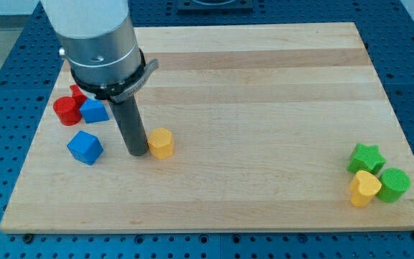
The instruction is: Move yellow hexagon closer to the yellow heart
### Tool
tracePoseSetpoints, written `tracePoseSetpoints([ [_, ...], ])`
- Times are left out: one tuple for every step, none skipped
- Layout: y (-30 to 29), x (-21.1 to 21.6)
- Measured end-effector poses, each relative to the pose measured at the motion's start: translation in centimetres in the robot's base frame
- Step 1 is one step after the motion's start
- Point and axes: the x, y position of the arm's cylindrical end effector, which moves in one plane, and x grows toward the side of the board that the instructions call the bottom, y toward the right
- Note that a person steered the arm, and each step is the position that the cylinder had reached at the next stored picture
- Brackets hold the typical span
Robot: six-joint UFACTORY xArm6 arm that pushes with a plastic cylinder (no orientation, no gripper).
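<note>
While sitting on the wooden board (250, 79) left of centre, yellow hexagon (162, 143) resting flat on one of its broad faces, well apart from yellow heart (364, 188) at the view's lower right. Judging as small, rigid, light plastic; likely sliding easily on smooth wood, no fragility expected. No grasping possible: rod only, nothing held, nothing to open or close. Pushing from the view's left flank, square on a flat side rather than a corner, to avoid spinning it off line.

My tip (136, 153) standing just beside the hexagon on its left, touching or very nearly so; contact not resolvable. Already sitting on the side opposite the heart, so suiting a push rightward and slightly toward the view's bottom.

Orientation: short prism, axis pointing up out of the board; no meaningful long axis in plan, no clear heading.

Noting neighbours of the heart: green star (366, 157) just above, green cylinder (394, 184) touching or nearly touching on its right. Elsewhere, two blue blocks (85, 147) (93, 111) and red blocks (67, 110) clustering at the view's left, behind the rod.
</note>
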Motion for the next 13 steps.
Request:
tracePoseSetpoints([
  [0.1, -1.5],
  [2.3, -1.9],
  [4.5, -0.4],
  [6.6, 1.5],
  [7.9, 3.2],
  [8.1, 4.5],
  [8.3, 5.0],
  [10.8, 5.1],
  [14.0, 5.1],
  [16.9, 5.1],
  [19.1, 5.1],
  [21.1, 5.1],
  [23.0, 5.4],
])
